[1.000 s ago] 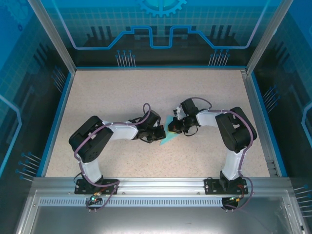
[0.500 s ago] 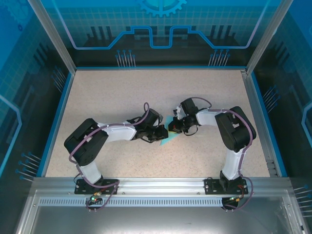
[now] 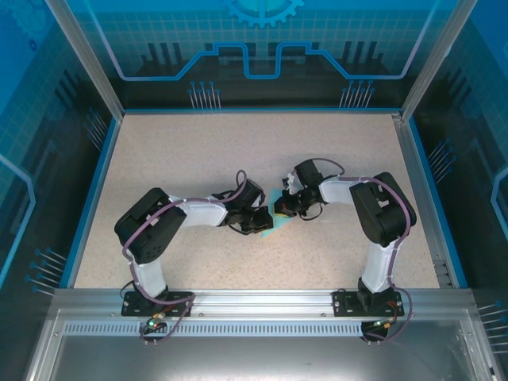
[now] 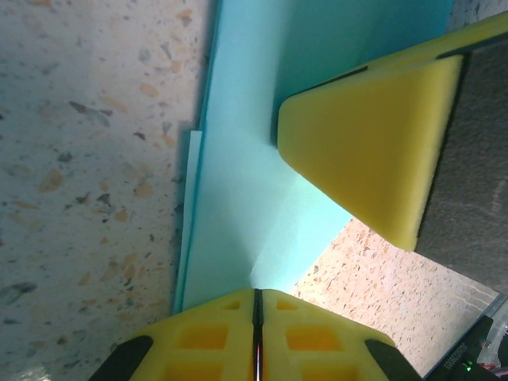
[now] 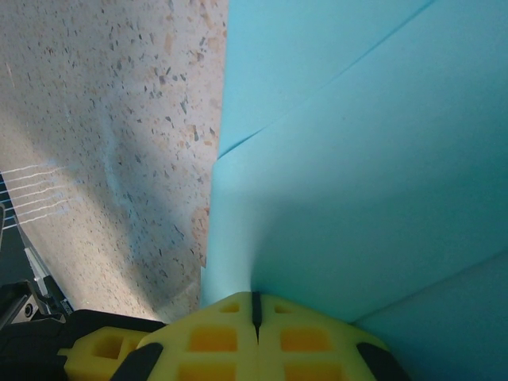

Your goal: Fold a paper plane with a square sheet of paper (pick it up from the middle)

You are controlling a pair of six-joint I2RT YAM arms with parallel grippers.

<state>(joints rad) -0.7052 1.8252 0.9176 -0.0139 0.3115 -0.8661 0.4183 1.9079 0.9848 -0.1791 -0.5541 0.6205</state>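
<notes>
Paper first: the thin, light cyan square sheet of paper [image 4: 238, 159] lies on the speckled beige tabletop [image 4: 95, 159] near the middle of the work area, caught between my two grippers where my arms meet. It is no longer one flat layer. Through my left wrist camera I see one layer overlapping another, with a narrow paler strip peeking out along the left edge and a faint crease running down toward my fingertips.

My left gripper [image 4: 255, 295] has its yellow fingers pressed together, with only a thin dark seam between them. The sheet's lower part reaches right up to that seam and passes beneath the fingers. I cannot tell whether paper is actually pinched there or whether the closed tips merely rest on it.

From the same view, one yellow finger [image 4: 365, 135] of my right gripper [image 5: 254, 300] comes in from the upper right, its pointed tip touching the sheet's surface. Bare tabletop shows just below it.

My right wrist camera shows that gripper closed as well. Here the cyan paper stays wide and passes beneath the tips of my fingers, and I cannot tell whether I have it clamped. A fold edge slants across the sheet above my fingertips. The sheet's left edge runs upward from them, with tabletop beside it.
</notes>
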